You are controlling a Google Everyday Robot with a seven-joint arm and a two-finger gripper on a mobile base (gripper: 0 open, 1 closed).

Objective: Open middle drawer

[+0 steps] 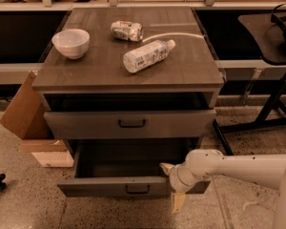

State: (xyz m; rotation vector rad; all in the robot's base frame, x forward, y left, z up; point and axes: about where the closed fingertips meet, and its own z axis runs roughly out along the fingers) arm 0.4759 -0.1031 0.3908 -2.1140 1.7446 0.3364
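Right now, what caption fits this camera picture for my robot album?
Robot gripper, fingers open, at the front edge of the pulled-out middle drawer, with bowl, bottle and can on the cabinet.

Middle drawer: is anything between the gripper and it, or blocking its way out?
Nothing visible. The gripper is at the front of the middle drawer, right of its handle; the cardboard box stands aside, left.

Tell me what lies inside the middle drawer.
Middle drawer: nothing visible on its floor; the upper drawer covers its rear. The gripper is at its front right corner.
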